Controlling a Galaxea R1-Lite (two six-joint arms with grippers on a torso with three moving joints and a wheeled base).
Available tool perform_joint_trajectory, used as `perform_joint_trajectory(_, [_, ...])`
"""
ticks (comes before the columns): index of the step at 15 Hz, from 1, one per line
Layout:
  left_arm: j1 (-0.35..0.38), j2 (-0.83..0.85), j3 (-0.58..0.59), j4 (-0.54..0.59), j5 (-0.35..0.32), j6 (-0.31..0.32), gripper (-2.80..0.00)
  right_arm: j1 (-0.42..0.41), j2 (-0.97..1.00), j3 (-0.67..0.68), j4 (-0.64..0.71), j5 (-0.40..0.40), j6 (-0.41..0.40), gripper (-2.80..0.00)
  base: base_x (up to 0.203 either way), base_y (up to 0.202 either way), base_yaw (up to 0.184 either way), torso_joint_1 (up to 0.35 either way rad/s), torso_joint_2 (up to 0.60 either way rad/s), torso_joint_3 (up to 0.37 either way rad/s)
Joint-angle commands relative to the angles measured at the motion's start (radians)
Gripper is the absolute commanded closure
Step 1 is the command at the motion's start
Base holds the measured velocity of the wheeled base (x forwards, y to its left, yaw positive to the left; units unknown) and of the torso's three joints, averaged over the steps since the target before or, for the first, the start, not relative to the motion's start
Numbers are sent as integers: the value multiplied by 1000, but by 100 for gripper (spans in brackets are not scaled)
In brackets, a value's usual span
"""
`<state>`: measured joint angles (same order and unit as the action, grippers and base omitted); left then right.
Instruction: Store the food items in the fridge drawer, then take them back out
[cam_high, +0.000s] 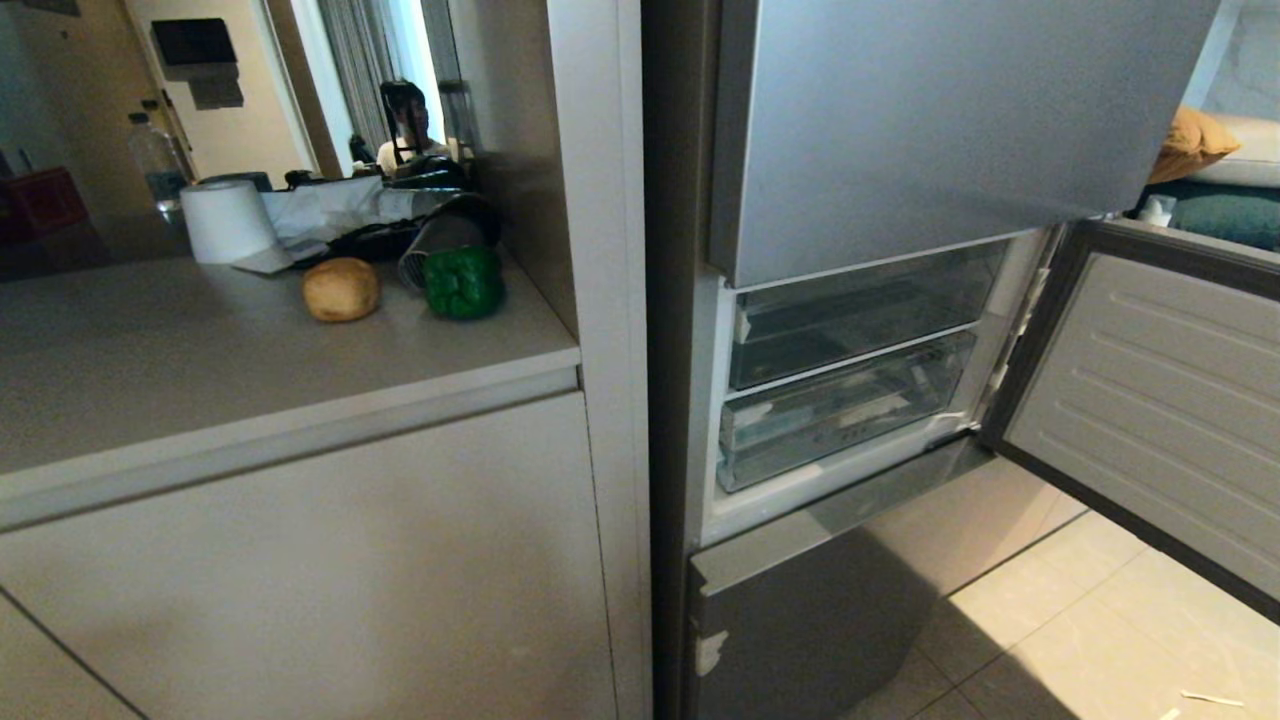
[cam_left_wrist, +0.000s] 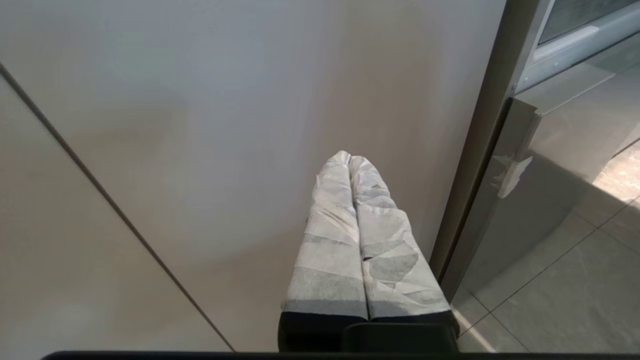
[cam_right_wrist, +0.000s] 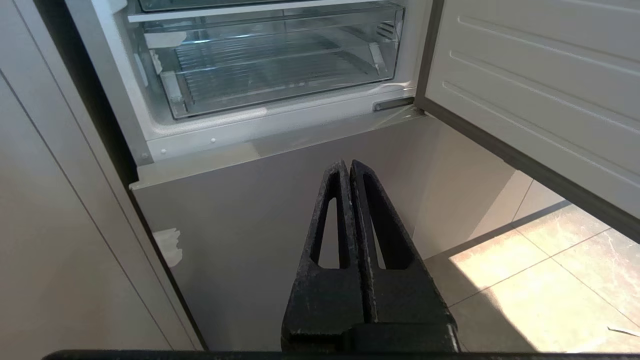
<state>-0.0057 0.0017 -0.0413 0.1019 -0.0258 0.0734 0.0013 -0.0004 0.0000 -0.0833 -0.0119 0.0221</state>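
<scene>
The food items lie on the counter (cam_high: 150, 360) left of the fridge: a tan potato-like lump (cam_high: 341, 289) and a glossy green bell pepper (cam_high: 462, 282) beside it. The fridge drawer front (cam_high: 1150, 400) stands swung open to the right, ribbed inner side showing. Two clear bins (cam_high: 850, 410) inside look empty, the lower one (cam_right_wrist: 280, 65) also in the right wrist view. My left gripper (cam_left_wrist: 349, 157), fingers wrapped in white tape, is shut and empty before the cabinet front (cam_left_wrist: 200, 125). My right gripper (cam_right_wrist: 347, 165) is shut and empty before the lowest fridge panel (cam_right_wrist: 250, 225). Neither gripper shows in the head view.
A white paper roll (cam_high: 228, 220) and a dark hair dryer (cam_high: 440, 235) sit behind the food. A person (cam_high: 410, 125) sits far back. The tall upper door (cam_high: 930, 110) is closed. The open front overhangs the tiled floor (cam_high: 1080, 620) on the right.
</scene>
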Motion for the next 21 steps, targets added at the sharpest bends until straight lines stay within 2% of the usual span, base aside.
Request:
perform_joint_trajectory(1, [0,1,0,1,0,0,0,0,-1,31,-1,0,1,0,0,0,0,0,0,0])
perform_joint_trajectory(21, [0,1,0,1,0,0,0,0,0,31,-1,0,-5,0,0,0,0,0,0,0])
